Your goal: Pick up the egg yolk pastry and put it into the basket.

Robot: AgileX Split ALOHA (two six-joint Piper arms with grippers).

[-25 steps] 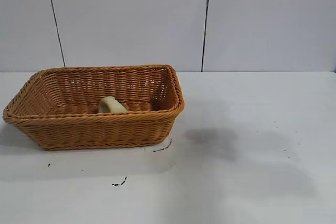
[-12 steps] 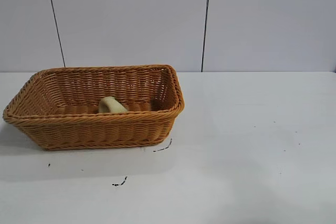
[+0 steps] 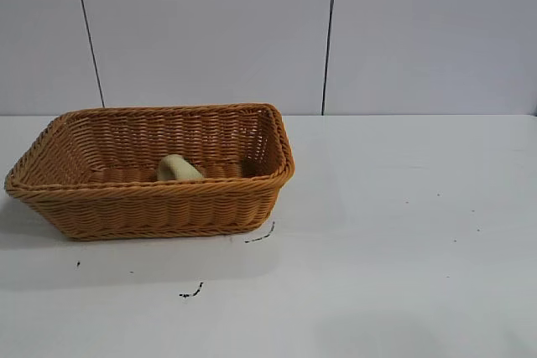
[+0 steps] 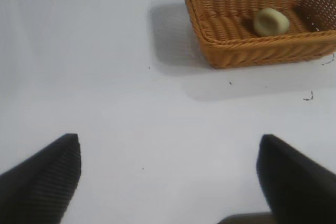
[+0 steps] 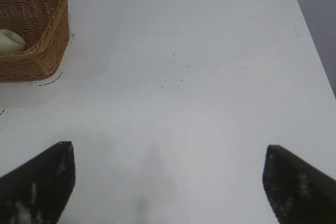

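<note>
White table (image 3: 403, 232) and pale wall panels frame the scene. Both grippers, right (image 5: 168, 182) and left (image 4: 168, 177), hang with fingers spread wide and empty above bare tabletop, well apart from the basket (image 3: 151, 207). Inside it lies the pastry (image 3: 178, 168). Placing looks finished; next, I judge, only parking the arms.

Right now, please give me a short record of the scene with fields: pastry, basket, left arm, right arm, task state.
pastry: the egg yolk pastry lies inside the basket, on its floor
basket: the basket stands on the table, at the left in the exterior view
left gripper: left gripper over bare table, away from the basket, fingers wide apart, holding nothing
right gripper: right gripper over bare table, away from the basket, fingers wide apart, holding nothing
task state: pastry in basket, looks done
</note>
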